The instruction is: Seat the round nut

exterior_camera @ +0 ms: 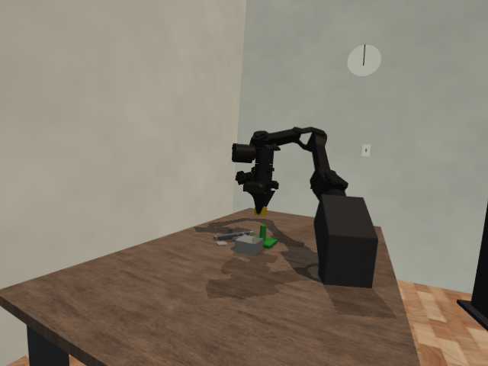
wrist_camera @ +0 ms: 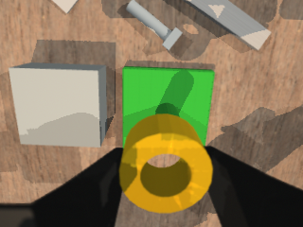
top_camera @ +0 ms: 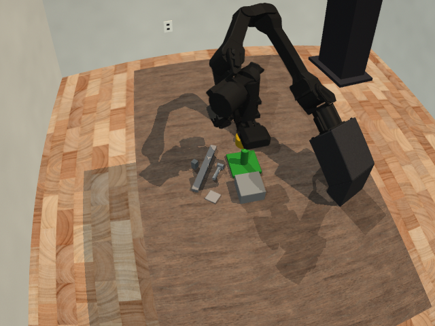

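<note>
1. Your gripper (wrist_camera: 166,189) is clenched on the yellow nut (wrist_camera: 166,171), one black finger (wrist_camera: 95,189) pressed against each side of its outer wall.
2. The nut hangs in the air above the table (exterior_camera: 118,299), higher than the tip of the green peg (top_camera: 244,156) and slightly off to one side of it, not yet over it.
3. Expect the nut to behave as a stiff, light ring. Its smooth curved wall looks slippery, so I judge the grip across the widest part of the ring to be the right hold.
4. Keep the hole level and centred before lowering; a tilted ring would likely bind on the peg, and you must not press it down.
5. The wrist view shows you the open hole and the peg standing upright beyond it on its green base (wrist_camera: 142,95), with a grey block (wrist_camera: 57,106) just beside the base.
6. The exterior view shows what the wrist cannot: the height gap between nut and peg top.
7. The top view hides most of the nut behind the arm, but lays out the grey bar (top_camera: 203,168) and the bolt (top_camera: 217,171) nearby.
</note>
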{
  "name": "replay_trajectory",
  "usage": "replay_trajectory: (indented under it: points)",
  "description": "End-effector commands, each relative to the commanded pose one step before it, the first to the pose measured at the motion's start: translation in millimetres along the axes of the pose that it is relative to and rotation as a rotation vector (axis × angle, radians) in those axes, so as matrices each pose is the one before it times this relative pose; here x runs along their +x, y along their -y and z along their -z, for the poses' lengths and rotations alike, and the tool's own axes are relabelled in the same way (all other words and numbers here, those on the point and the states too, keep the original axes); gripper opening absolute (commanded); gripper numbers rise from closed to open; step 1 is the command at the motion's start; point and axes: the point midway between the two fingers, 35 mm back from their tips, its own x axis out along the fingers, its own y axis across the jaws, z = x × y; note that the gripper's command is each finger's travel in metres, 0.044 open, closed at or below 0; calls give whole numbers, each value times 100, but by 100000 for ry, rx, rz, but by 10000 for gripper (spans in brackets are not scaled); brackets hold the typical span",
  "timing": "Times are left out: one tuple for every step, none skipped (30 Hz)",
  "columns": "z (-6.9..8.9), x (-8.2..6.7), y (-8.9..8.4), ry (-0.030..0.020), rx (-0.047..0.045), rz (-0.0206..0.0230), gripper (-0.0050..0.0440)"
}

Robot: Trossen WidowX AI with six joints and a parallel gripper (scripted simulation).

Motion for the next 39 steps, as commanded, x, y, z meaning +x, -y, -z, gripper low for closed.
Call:
replay_trajectory:
  points:
    - [793, 225, 905, 955, 5089, 45, -50]
    - [62, 24, 52, 0, 306, 14, -50]
    - [21, 8, 17, 0, 102, 5, -50]
    - [0, 0, 0, 0, 0, 0, -50]
    - [-1, 25, -2, -2, -1, -8, -50]
    - [-3, 76, -6, -4, -2, -22, -50]
    - [-5, 127, -10, -6, -3, -34, -50]
    - [-6, 159, -11, -6, -3, -37, -50]
    - [-5, 159, -9, -4, -3, -32, -50]
    - [0, 0, 0, 0, 0, 0, -50]
    - [0, 0, 0, 0, 0, 0, -50]
    - [-5, 159, -8, -3, -2, -26, -50]
    - [-4, 159, -6, -1, -1, -20, -50]
    - [-4, 159, -4, 1, 0, -14, -50]
    - [-3, 159, -2, 2, 0, -8, -50]
    - [-2, 160, -1, 3, 1, -2, -50]
    - [-2, 159, 1, 5, 2, 4, -50]
    - [-1, 159, 3, 6, 2, 10, -50]
    - [-1, 159, 4, 7, 3, 17, -50]
    - [0, 159, 6, 8, 3, 23, -50]
    - [1, 159, 8, 9, 4, 29, -50]
    - [1, 159, 10, 10, 4, 35, -50]
    - [2, 159, 11, 10, 5, 42, -50]
    - [3, 158, 13, 11, 5, 48, -50]
    - [3, 124, 11, 9, 4, 42, -50]
    - [2, 74, 7, 5, 3, 27, -50]
    - [0, 0, 0, 0, 0, 0, -50]
    - [0, 0, 0, 0, 0, 0, -50]
    - [1, 25, 3, 2, 1, 9, -50]
    - [0, 0, 0, 0, 0, 0, -50]
    - [0, 0, 0, 0, 0, 0, -50]
    - [0, 0, 0, 0, 0, 0, -50]
    - [0, 0, 0, 0, 0, 0, -50]
    - [0, 0, 0, 0, 0, 0, -50]
    - [0, 0, 0, 0, 0, 0, -50]
    - [0, 0, 0, 0, 0, 0, -50]
    - [0, 0, 0, 0, 0, 0, -50]
    - [0, 0, 0, 0, 0, 0, -50]
    - [0, 0, 0, 0, 0, 0, -50]
